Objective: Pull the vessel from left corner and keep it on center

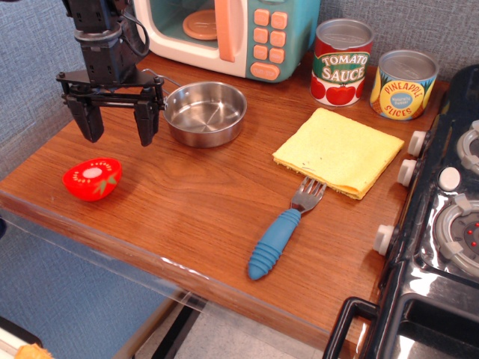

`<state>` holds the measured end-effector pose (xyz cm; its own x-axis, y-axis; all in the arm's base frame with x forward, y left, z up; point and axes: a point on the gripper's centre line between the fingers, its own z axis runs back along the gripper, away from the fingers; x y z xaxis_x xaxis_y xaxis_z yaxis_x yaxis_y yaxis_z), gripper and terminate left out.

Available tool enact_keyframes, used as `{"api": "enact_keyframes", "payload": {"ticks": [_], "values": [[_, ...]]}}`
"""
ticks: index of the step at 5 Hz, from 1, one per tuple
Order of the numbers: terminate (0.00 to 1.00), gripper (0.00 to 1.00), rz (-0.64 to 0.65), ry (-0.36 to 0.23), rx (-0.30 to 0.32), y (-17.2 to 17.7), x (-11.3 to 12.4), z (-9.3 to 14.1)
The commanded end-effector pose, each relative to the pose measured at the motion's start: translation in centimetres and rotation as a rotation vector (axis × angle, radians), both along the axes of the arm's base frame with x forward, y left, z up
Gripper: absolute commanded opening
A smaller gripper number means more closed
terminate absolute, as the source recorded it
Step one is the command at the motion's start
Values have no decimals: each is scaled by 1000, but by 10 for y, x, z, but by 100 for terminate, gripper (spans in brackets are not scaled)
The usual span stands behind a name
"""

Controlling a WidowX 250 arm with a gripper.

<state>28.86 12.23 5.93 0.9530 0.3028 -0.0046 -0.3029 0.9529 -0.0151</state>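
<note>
— Vessel (205, 113) sat at ten o'clock on our table (187, 217), by the microwave (232, 34). Why had we hung the gripper (116, 120) just at its nine o'clock?

— Jaws apart, empty (lined up near the wire handle, we judged). Toward centre, only fork (281, 232) and cloth (337, 152) lay near; tomato (93, 178) sat at eight o'clock.

a toy kitchen: wooden counter (187, 202), pastel play microwave (232, 34), stove knobs (408, 172), labelled tin cans (342, 62)

Toy microwave (232, 34) and stove (441, 224) run off-frame.
</note>
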Motion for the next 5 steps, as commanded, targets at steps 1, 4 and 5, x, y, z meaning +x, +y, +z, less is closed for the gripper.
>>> {"api": "enact_keyframes", "payload": {"ticks": [1,4,5], "values": [[0,100,0,0,0,0,0,0],[0,100,-203,-77,-35,-91,63,31],[0,100,-240,-90,9,-112,88,25]]}}
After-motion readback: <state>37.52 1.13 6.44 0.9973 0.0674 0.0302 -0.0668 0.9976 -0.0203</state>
